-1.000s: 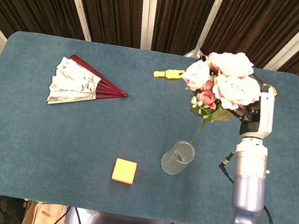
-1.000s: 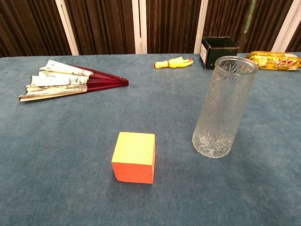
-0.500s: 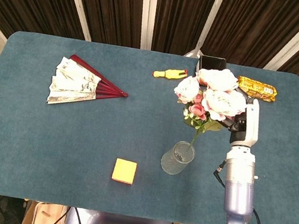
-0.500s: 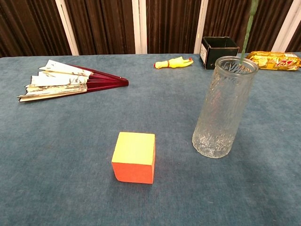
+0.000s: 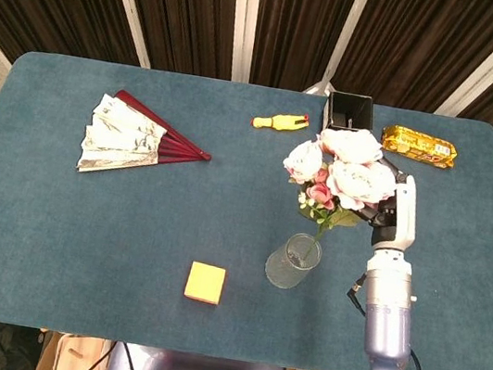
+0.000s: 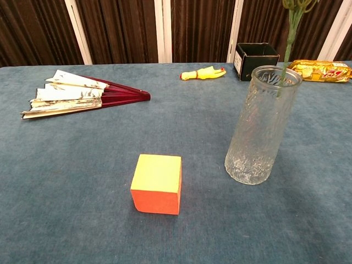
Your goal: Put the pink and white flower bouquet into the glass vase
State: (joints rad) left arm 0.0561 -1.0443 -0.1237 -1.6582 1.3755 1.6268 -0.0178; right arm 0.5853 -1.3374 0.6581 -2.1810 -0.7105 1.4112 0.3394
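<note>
Your right hand [image 5: 391, 211] has its fingers wrapped around the bouquet [image 5: 338, 170], held above the vase [image 5: 293, 261]; the stem tip sits just inside the rim. Your left hand isn't visible.

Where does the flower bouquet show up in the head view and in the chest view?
Head view: bouquet right of centre, blooms above the glass vase, held by the right robot hand.
Chest view: only its green stem, top right, entering the vase mouth.
Shared landmark: the yellow-topped block.
</note>
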